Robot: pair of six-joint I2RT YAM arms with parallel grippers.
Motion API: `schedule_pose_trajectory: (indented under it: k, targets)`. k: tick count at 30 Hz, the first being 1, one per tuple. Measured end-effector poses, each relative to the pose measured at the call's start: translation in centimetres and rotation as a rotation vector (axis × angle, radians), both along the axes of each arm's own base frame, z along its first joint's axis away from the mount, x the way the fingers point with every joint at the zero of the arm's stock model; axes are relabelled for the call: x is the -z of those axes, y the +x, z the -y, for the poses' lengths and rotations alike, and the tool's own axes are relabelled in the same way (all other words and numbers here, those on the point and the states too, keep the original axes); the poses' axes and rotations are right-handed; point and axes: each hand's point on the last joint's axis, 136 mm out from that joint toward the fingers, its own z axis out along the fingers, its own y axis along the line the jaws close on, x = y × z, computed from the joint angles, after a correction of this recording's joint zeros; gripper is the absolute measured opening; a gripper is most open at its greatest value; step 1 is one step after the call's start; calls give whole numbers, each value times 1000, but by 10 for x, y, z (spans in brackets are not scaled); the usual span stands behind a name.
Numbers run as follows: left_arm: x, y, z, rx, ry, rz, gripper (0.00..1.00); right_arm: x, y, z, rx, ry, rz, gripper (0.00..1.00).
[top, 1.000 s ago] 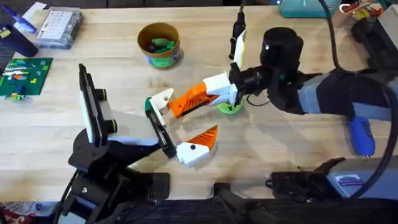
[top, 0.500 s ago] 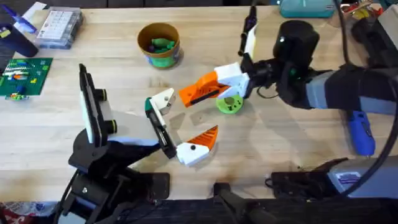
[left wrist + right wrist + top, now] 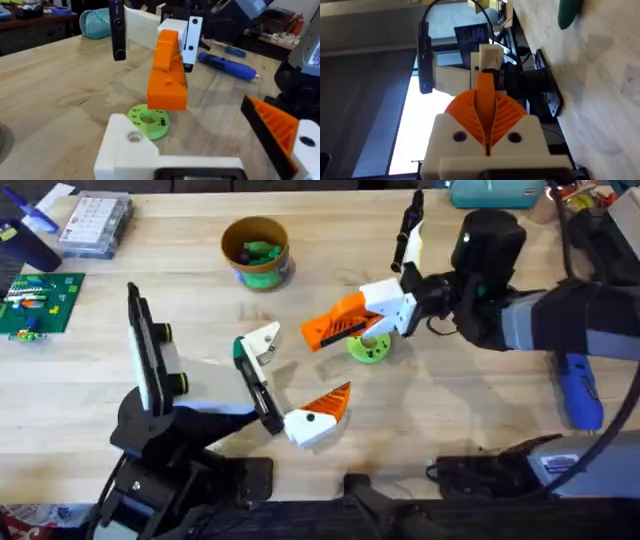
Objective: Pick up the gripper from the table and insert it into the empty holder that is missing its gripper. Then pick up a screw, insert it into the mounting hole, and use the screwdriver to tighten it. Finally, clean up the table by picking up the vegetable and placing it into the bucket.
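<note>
From above, the right pincer [image 3: 340, 323] pinches the orange wedge [image 3: 320, 333]. The wedge hangs over the table [image 3: 470, 420], to the left of a green ring [image 3: 368, 350]. It points at the holder [image 3: 262, 340], near it but not touching. The holder is one side of the left pincer [image 3: 306, 364], which is spread wide. The screwdriver [image 3: 580, 395] lies by the right edge. The bucket [image 3: 255, 250] stands at the back, and something green is in it. That may be the vegetable, but it is hard to tell.

From the left wrist, the holder [image 3: 130, 147] is close and bare. The wedge [image 3: 167, 82] hangs nearer than the ring [image 3: 148, 120]. The screwdriver [image 3: 227, 67] lies behind.

From the right wrist, the wedge [image 3: 486, 107] sits tight between the orange pads [image 3: 512, 114].

So the wedge is picked up but not yet in. I think the screw and the tightening are left to do.
</note>
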Motion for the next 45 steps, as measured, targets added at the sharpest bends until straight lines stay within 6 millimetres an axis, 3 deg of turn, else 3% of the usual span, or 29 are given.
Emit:
schedule_pose_trajectory:
  k: [12, 20, 27, 35, 45]
  targets:
    - [0, 0, 0, 0, 0, 0, 990, 2, -25, -25, -87, 0, 33, 15]
    - [0, 0, 0, 1, 0, 0, 990, 2, -22, -35, -68, -10, 46, 15]
    - [0, 2, -1, -12, 0, 0, 990, 17, -16, -49, -93, -33, -4, 15]
    - [-2, 8, -5, -48, 1, 18, 990, 2, -13, -63, -139, -7, 41, 15]
    - [0, 9, -5, -55, 4, 10, 990, 7, -9, -67, -145, -16, 14, 15]
